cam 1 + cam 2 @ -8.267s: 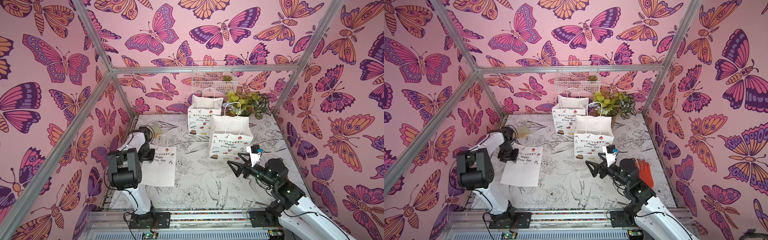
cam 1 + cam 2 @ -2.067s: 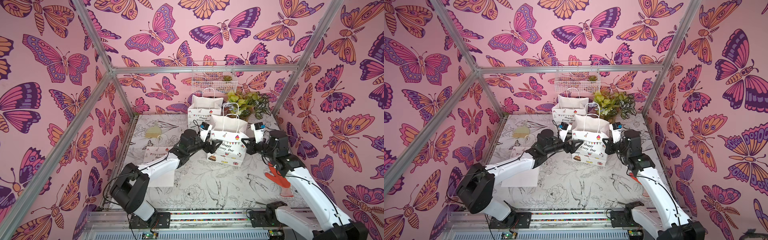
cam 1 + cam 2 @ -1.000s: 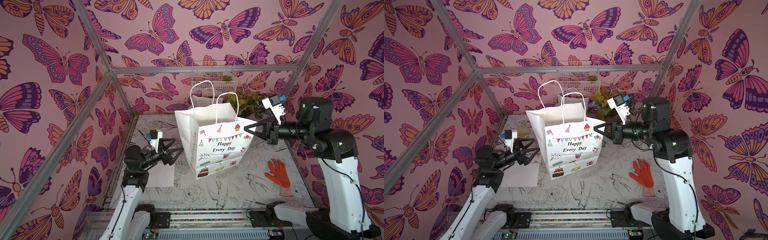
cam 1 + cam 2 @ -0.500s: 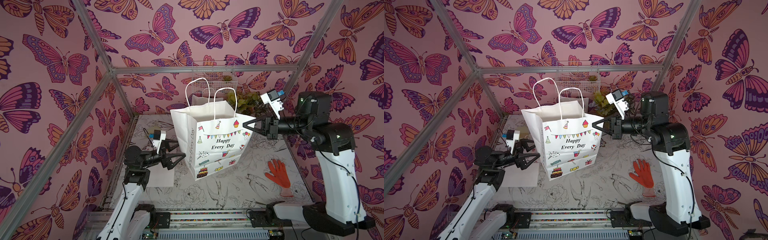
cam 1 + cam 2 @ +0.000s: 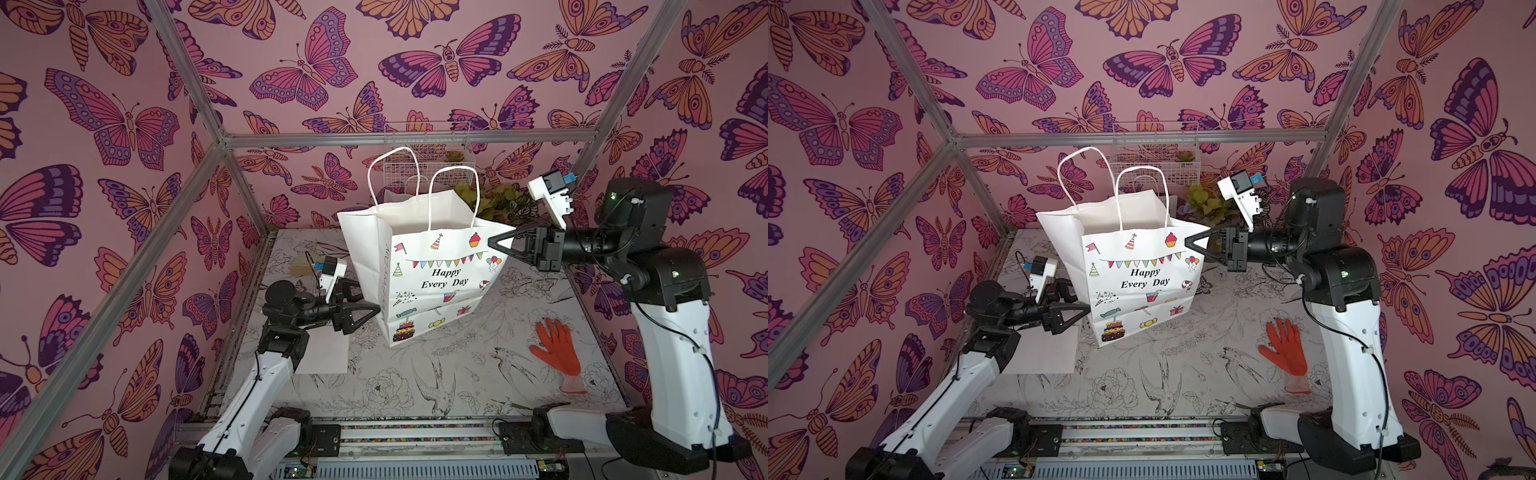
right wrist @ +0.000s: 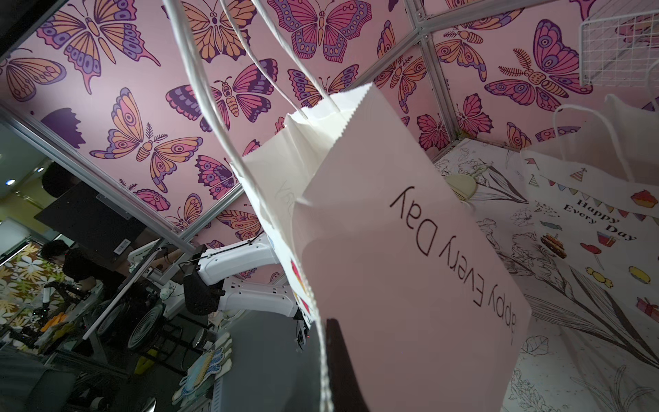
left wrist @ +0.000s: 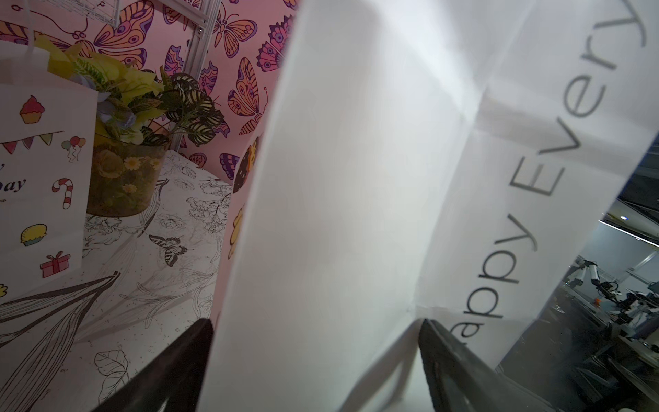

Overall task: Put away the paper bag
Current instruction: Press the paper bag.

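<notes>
Our right gripper (image 5: pixel 492 241) is clenched on the top corner of the bag (image 5: pixel 432 266), holding it in the air above the tabletop (image 5: pixel 478 374). Our left gripper (image 5: pixel 370 300) is spread wide, its jaws straddling the bag's lower side panel; we cannot tell whether they touch it.

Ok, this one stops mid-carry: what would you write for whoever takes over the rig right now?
Right end effector: shut on the top corner of the paper bag, holding it clear of the table.
Left end effector: open, jaws either side of the bag's lower side panel; contact unclear.
Elsewhere: a flat bag lies on the table below the left end effector, a second bag stands at the back, an orange glove lies on the table.
Done: bag lifted, mouth open.
To do: put it away; probably flatten it and lay it by the flat bag.
</notes>
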